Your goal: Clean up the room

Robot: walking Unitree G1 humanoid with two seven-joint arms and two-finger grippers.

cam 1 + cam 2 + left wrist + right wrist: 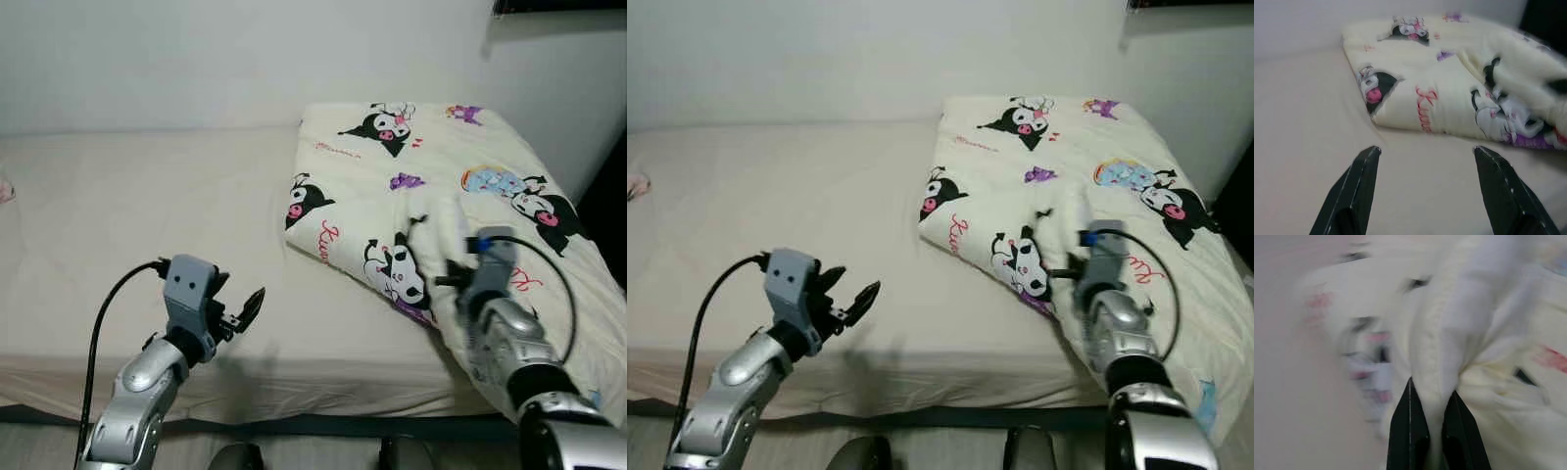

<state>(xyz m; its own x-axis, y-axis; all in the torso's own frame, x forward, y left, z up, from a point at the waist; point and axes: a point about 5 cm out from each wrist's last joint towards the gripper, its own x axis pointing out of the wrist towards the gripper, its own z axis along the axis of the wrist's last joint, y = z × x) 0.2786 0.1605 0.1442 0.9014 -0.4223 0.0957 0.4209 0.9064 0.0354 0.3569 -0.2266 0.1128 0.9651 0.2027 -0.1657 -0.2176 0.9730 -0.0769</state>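
A cream blanket [431, 166] printed with black cartoon characters lies partly folded on the right side of the bed [147, 225]. My right gripper [1432, 423] is shut on a bunched fold of the blanket [1449, 333] near its front edge; the fold is lifted above the rest. My left gripper [1427, 166] is open, hovering over the bare sheet a short way in front of the blanket's folded left edge [1400, 117]. In the left eye view the left gripper [245, 311] sits at the lower left, clear of the blanket.
The bed's front edge [294, 401] runs across the bottom, a dark strip below it. A white wall [245, 59] backs the bed. A small pink thing [5, 189] lies at the far left edge. A dark gap [607, 186] is at the right.
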